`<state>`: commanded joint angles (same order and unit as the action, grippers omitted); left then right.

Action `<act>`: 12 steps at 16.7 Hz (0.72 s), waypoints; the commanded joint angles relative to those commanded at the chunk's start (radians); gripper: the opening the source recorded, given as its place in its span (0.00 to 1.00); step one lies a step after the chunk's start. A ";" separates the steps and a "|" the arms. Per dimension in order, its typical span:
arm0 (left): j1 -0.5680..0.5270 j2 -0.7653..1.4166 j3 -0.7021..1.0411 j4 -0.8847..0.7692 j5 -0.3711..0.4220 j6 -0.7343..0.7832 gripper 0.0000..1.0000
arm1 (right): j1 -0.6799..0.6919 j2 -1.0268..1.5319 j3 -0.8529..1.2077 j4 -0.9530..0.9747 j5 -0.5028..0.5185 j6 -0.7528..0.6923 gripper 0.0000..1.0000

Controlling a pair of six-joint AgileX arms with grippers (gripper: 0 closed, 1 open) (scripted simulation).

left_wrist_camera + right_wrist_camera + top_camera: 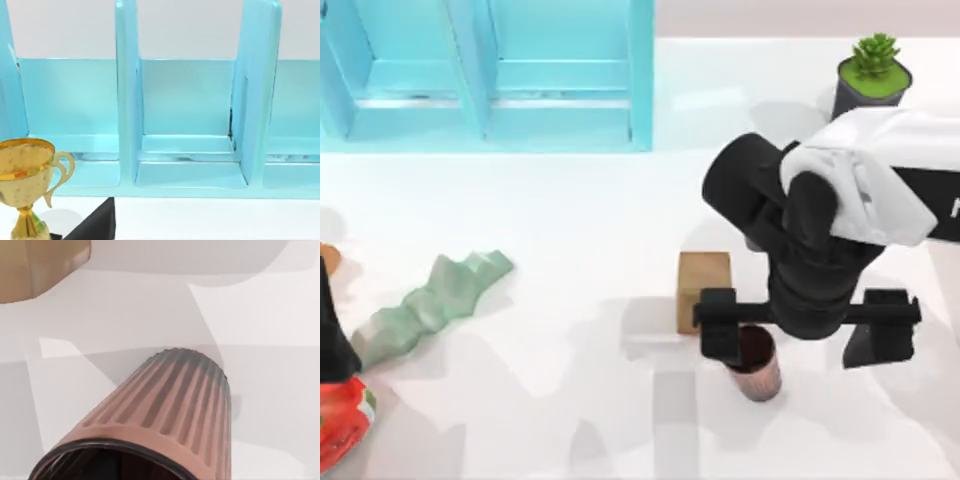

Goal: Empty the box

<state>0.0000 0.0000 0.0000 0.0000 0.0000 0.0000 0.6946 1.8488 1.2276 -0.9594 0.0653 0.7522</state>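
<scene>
As seen from above, box (pixel 490 80): turquoise, open-fronted, divided by upright walls, at the worktop's (pixel 580 230) far edge, left of centre.
Compartments: bare floors and back walls in the left wrist view; probably nothing left inside, though cut off at the frame edges.
Right pincer (pixel 803 338): fingers spread wide, holding nothing, poised above the worktop on the right side.
Ribbed cup (pixel 758 368): copper-brown, tilted, out of the box, under the right pincer and nearer one finger than the other; rim close beneath the right wrist camera.
Wooden block (pixel 704 285): on the worktop just beside the cup.
Other removed items: green crumpled piece (pixel 432 300) and red object (pixel 340 422) at the left; gold trophy (pixel 26 181) standing before the box.
Potted plant (pixel 871 70): far right corner, well apart.
Left arm (pixel 328 320): parked at the left edge.
Progress: judged nearly or wholly complete; remaining, at most, checking the unseen compartments.
</scene>
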 joint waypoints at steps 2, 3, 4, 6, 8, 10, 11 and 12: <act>0.000 0.000 0.000 0.000 0.000 0.000 1.00 | 0.001 -0.007 0.037 -0.049 0.000 -0.001 1.00; 0.000 0.000 0.000 0.000 0.000 0.000 1.00 | 0.001 -0.012 0.064 -0.083 -0.001 -0.001 1.00; 0.000 0.000 0.000 0.000 0.000 0.000 1.00 | 0.001 -0.018 0.093 -0.121 -0.001 -0.002 1.00; 0.000 0.000 0.000 0.000 0.000 0.000 1.00 | 0.000 -0.033 0.158 -0.203 -0.001 -0.002 1.00; 0.000 0.000 0.000 0.000 0.000 0.000 1.00 | -0.002 -0.051 0.222 -0.280 -0.001 -0.003 1.00; 0.000 0.000 0.000 0.000 0.000 0.000 1.00 | -0.003 -0.066 0.272 -0.340 0.000 -0.004 1.00; 0.000 0.000 0.000 0.000 0.000 0.000 1.00 | -0.004 -0.071 0.289 -0.360 0.000 -0.004 1.00; 0.000 0.000 0.000 0.000 0.000 0.000 1.00 | -0.004 -0.074 0.298 -0.370 0.000 -0.004 1.00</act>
<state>0.0000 0.0000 0.0000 0.0000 0.0000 0.0000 0.6904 1.7748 1.5255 -1.3296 0.0652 0.7478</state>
